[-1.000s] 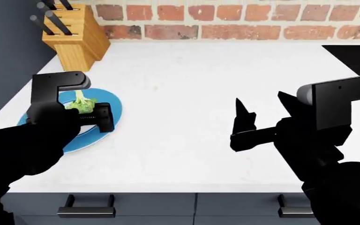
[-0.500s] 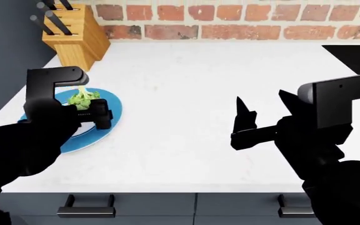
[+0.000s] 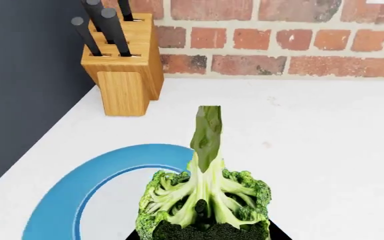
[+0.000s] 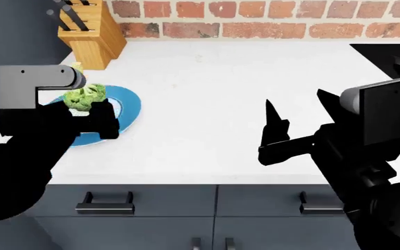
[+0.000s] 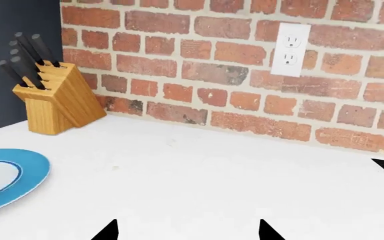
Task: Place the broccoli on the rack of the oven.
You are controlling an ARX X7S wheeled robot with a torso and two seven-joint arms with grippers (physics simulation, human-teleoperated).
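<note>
- Presently, the jaws of the left gripper point(image 4: 89, 112) are closed on the broccoli point(image 4: 84, 96); the left wrist view shows the floret's head seated between them with the pale stalk pointing away from the camera.
- The broccoli point(image 3: 205, 200) is held above the blue plate point(image 4: 127, 112), clear of its surface as far as the head view shows; the stalk tip reaches toward the knife block point(image 4: 89, 36).
- The blue plate point(image 3: 78, 190) rests on the white tabletop point(image 4: 221, 94) near its left end, just beside the dark wall panel point(image 3: 25, 75).
- The knife block point(image 3: 122, 70) stands upright in the back left corner, touching or nearly touching the brick wall point(image 3: 279, 35); black handles project from its top.
- The jaws of the right gripper point(image 4: 294, 122) stand wide apart and hold nothing; two dark fingertips point(image 5: 108, 231) show in the right wrist view, well apart, over bare tabletop.
- A white socket point(image 5: 292, 50) is set in the brick wall on the right side.
- A black surface corner point(image 4: 387, 54) shows at the tabletop's far right edge.
- Dark drawers with bar handles point(image 4: 104, 207) run below the front edge.
- Neither oven nor rack can be made out in any view.
</note>
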